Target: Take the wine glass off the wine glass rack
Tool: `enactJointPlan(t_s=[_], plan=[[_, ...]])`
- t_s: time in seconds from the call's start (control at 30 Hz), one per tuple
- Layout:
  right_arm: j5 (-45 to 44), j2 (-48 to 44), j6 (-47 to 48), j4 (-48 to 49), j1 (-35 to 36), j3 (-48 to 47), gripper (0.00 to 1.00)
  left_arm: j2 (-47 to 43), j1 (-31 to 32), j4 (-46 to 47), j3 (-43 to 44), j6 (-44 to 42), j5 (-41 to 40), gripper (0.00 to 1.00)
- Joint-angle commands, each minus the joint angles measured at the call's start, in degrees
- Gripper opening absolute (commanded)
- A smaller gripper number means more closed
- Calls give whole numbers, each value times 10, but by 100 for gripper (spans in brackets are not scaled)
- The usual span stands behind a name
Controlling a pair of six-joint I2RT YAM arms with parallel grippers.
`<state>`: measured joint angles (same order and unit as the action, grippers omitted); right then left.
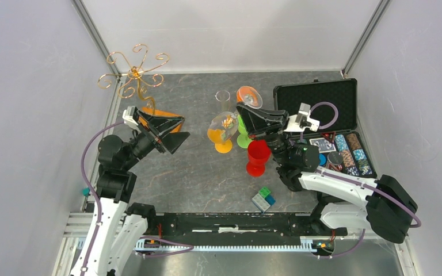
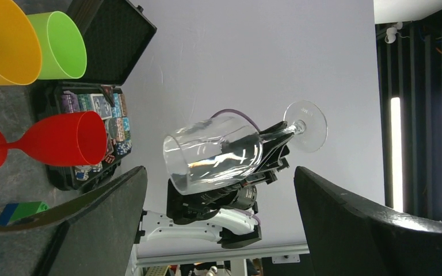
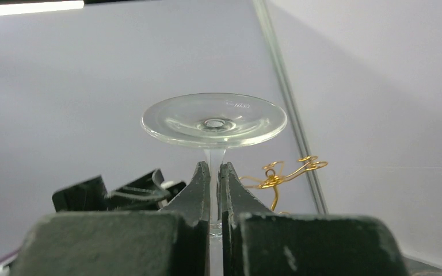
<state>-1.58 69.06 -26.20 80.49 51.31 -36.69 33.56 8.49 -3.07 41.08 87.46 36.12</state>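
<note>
The wine glass is clear and hangs in the air, foot up and bowl down, tilted, over the table's middle. My right gripper is shut on its stem. In the right wrist view the gripper pinches the stem just under the round foot. The left wrist view shows the glass held out ahead. The wine glass rack, gold wire with curled arms, stands at the back left, apart from the glass; it also shows in the right wrist view. My left gripper is open and empty beside the rack's orange base.
An orange goblet, a green goblet and a red goblet stand mid-table below the held glass. Another orange cup is behind them. An open black case with poker chips lies at the right. Small blocks lie near the front.
</note>
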Motion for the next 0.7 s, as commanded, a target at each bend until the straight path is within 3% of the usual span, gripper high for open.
enactJointPlan(t_s=[0.0,0.33,0.67], plan=[[-76,10,-63,185,2,-7,0,0,2,106,-31,77,24,100],[-99,92,-149,258,18,-64,0,26,19,239,-48,187,43,94],[-103,105,-146,278,26,-90,0,-21,23,98,-39,115,-25,93]])
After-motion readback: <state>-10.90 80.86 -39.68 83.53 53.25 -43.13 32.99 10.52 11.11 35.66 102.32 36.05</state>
